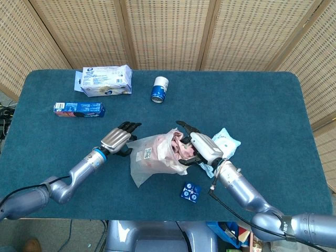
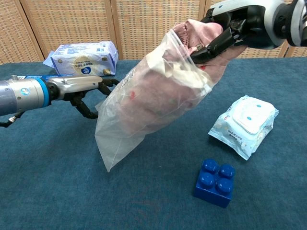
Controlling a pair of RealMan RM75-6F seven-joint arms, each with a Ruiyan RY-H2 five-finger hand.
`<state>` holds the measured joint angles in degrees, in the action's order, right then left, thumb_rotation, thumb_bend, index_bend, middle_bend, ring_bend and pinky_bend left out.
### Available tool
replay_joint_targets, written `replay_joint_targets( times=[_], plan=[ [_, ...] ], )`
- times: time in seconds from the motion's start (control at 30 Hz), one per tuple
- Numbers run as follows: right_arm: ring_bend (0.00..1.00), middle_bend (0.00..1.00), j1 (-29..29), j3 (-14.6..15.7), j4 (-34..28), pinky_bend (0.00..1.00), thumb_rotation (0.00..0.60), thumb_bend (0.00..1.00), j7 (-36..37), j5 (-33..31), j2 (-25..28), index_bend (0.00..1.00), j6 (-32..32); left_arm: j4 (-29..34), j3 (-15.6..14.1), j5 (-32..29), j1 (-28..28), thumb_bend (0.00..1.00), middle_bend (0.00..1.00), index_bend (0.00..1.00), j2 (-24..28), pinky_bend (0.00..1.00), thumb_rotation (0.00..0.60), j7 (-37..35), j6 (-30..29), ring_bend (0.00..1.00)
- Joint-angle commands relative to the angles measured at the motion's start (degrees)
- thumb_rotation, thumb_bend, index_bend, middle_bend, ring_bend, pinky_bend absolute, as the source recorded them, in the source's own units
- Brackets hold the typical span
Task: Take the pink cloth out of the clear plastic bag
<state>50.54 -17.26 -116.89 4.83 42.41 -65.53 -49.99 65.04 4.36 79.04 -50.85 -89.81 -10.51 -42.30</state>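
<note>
The clear plastic bag (image 1: 149,157) (image 2: 144,110) hangs tilted above the table, its mouth up and to the right. The pink cloth (image 1: 181,146) (image 2: 199,33) fills it and bulges out of the mouth. My right hand (image 1: 202,148) (image 2: 240,24) grips the cloth at the bag's mouth, and the bag's rim is bunched there too. My left hand (image 1: 118,139) (image 2: 84,91) is just left of the bag's lower part, fingers spread and holding nothing.
A blue toy brick (image 1: 190,191) (image 2: 214,182) sits near the front edge, and a wet-wipes pack (image 1: 226,143) (image 2: 244,124) lies right of the bag. At the back are a tissue pack (image 1: 105,80) (image 2: 84,57), a blue can (image 1: 159,88) and a cookie box (image 1: 79,109).
</note>
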Motion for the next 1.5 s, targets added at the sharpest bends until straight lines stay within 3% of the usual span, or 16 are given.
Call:
replay_joint_targets(
  times=[0.03, 0.47, 0.67, 0.9, 0.93, 0.97, 1.0, 1.03, 1.1, 1.13, 1.17, 1.3, 1.5],
  plan=[
    [0.0, 0.0, -1.1, 0.0, 0.8, 0.0, 0.6, 0.75, 1.1, 0.7, 0.8, 0.77, 0.2, 0.2, -0.4, -0.5, 1.3, 0.56, 0.0, 0.71, 1.9, 0.0, 0.6, -0.7, -0.8, 0.0],
    [0.0, 0.0, -5.9, 1.5, 4.6, 0.0, 0.6, 0.75, 5.2, 4.0, 3.4, 0.77, 1.2, -1.7, -3.8, 1.1, 8.3, 0.57, 0.0, 0.71, 12.9, 0.0, 0.6, -4.9, -5.5, 0.0],
    [0.0, 0.0, -8.0, 2.2, 8.2, 0.0, 0.6, 0.75, 7.8, 5.1, 3.5, 0.77, 2.3, -5.6, -5.5, 0.8, 13.2, 0.57, 0.0, 0.71, 18.6, 0.0, 0.6, -8.4, -8.4, 0.0],
    [0.0, 0.0, -9.2, 2.7, 11.7, 0.0, 0.6, 0.75, 8.1, 6.1, 2.7, 0.77, 2.7, -11.3, -6.2, 0.6, 16.9, 0.57, 0.0, 0.7, 20.0, 0.0, 0.6, -12.9, -8.8, 0.0],
    [0.0, 0.0, -9.3, 2.8, 11.8, 0.0, 0.6, 0.75, 8.0, 6.3, 2.7, 0.76, 2.5, -11.6, -6.2, 0.5, 17.0, 0.57, 0.0, 0.63, 20.0, 0.0, 0.6, -13.0, -8.5, 0.0],
    [0.0, 0.0, -9.5, 2.9, 12.0, 0.0, 0.6, 0.71, 7.5, 6.7, 2.6, 0.72, 2.1, -11.8, -6.2, 0.2, 17.2, 0.55, 0.0, 0.53, 20.0, 0.0, 0.6, -12.9, -7.9, 0.0],
    [0.0, 0.0, -9.6, 3.0, 12.0, 0.0, 0.6, 0.57, 7.3, 6.9, 2.6, 0.61, 1.9, -11.8, -6.2, 0.0, 17.2, 0.47, 0.0, 0.32, 20.1, 0.0, 0.6, -12.9, -7.7, 0.0],
    [0.0, 0.0, -9.8, 3.3, 12.2, 0.0, 0.6, 0.35, 6.5, 7.6, 2.6, 0.42, 1.3, -11.8, -5.9, -0.7, 17.4, 0.36, 0.0, 0.13, 20.1, 0.0, 0.6, -12.2, -7.1, 0.0],
    [0.0, 0.0, -10.2, 4.2, 12.4, 0.0, 0.6, 0.04, 4.4, 9.3, 2.9, 0.11, 0.4, -11.4, -4.9, -2.7, 18.1, 0.19, 0.0, 0.0, 20.3, 0.0, 0.6, -10.3, -7.1, 0.0],
    [0.0, 0.0, -10.4, 4.6, 12.4, 0.0, 0.6, 0.0, 3.3, 10.1, 3.2, 0.02, -0.2, -10.7, -4.2, -3.7, 18.5, 0.15, 0.0, 0.0, 20.5, 0.0, 0.6, -9.5, -7.4, 0.0],
    [0.0, 0.0, -10.7, 5.1, 12.4, 0.0, 0.6, 0.0, 2.1, 11.0, 3.5, 0.0, -1.0, -9.6, -3.5, -4.6, 19.0, 0.14, 0.0, 0.0, 20.9, 0.0, 0.6, -9.0, -8.3, 0.0],
    [0.0, 0.0, -13.4, 6.8, 12.9, 0.0, 0.6, 0.0, -3.1, 18.0, 4.5, 0.0, -8.2, -3.7, -1.1, -6.4, 22.3, 0.12, 0.0, 0.0, 23.6, 0.0, 0.6, -7.5, -14.9, 0.0],
    [0.0, 0.0, -22.1, 12.1, 20.0, 0.0, 0.6, 0.0, -2.9, 37.0, 3.6, 0.0, -24.4, 5.3, 0.0, -6.7, 30.0, 0.12, 0.0, 0.0, 25.2, 0.0, 0.6, -1.2, -29.7, 0.0]
  ],
)
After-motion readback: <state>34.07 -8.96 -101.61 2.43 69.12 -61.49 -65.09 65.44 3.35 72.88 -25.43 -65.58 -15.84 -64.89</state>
